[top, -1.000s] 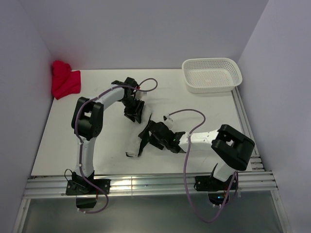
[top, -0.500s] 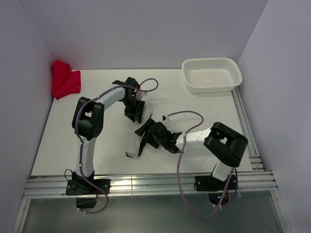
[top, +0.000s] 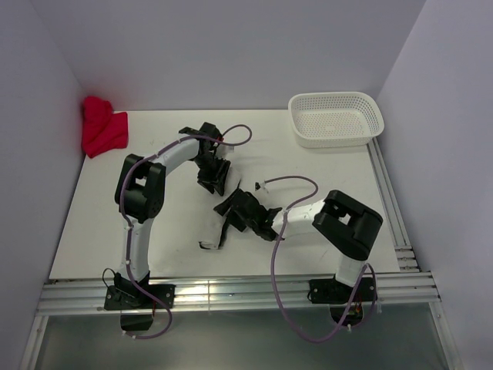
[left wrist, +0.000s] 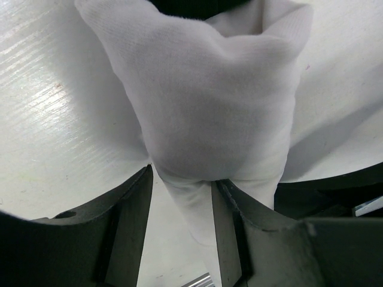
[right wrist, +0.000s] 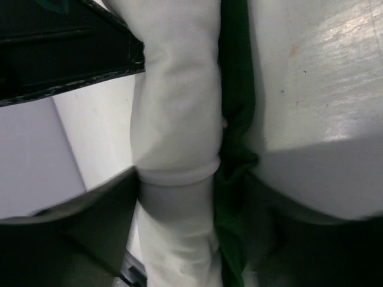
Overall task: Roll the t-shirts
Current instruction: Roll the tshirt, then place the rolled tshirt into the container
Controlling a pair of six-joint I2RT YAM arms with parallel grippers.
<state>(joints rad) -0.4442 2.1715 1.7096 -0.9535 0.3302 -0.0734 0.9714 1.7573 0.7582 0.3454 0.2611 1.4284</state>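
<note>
A white t-shirt (top: 213,233) lies rolled into a long tube on the table between my two grippers. My left gripper (top: 213,183) points down at its far end. In the left wrist view the white t-shirt (left wrist: 209,107) bulges over the fingertips and my left gripper (left wrist: 181,179) is part open at a narrow part of it. My right gripper (top: 229,218) is open. In the right wrist view my right gripper (right wrist: 191,179) straddles the white roll (right wrist: 176,119) and a dark green t-shirt (right wrist: 236,107) bunched against the roll's side.
A bright red cloth bundle (top: 102,126) sits in the far left corner by the wall. A white perforated basket (top: 296,127) stands at the far right. Metal rails (top: 231,293) run along the near table edge.
My right gripper has slid left, closer onto the white roll, and its arm has folded in. My left gripper and the roll have stayed put.
</note>
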